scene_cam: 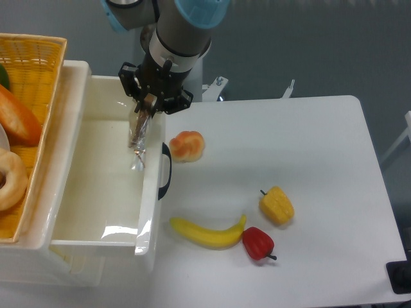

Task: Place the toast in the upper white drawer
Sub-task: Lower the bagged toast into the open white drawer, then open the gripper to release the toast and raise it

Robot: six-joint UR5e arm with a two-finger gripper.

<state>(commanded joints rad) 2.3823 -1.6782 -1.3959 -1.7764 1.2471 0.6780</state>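
Observation:
My gripper [147, 102] hangs over the back right part of the upper white drawer [70, 212], just inside its front wall. It is shut on the toast [139, 131], which hangs edge-on below the fingers as a thin brown strip in clear crinkly wrap, with a loose plastic tail at its lower end. The drawer is pulled open and its black curved handle [166, 171] faces the table. I cannot tell if the toast touches the drawer floor.
A round orange-tan bun [187, 145] lies on the white table right by the drawer handle. A banana [207, 233], a red pepper [257, 243] and a yellow pepper [277, 205] lie further forward. A yellow wicker basket [26, 122] with bread stands left of the drawer.

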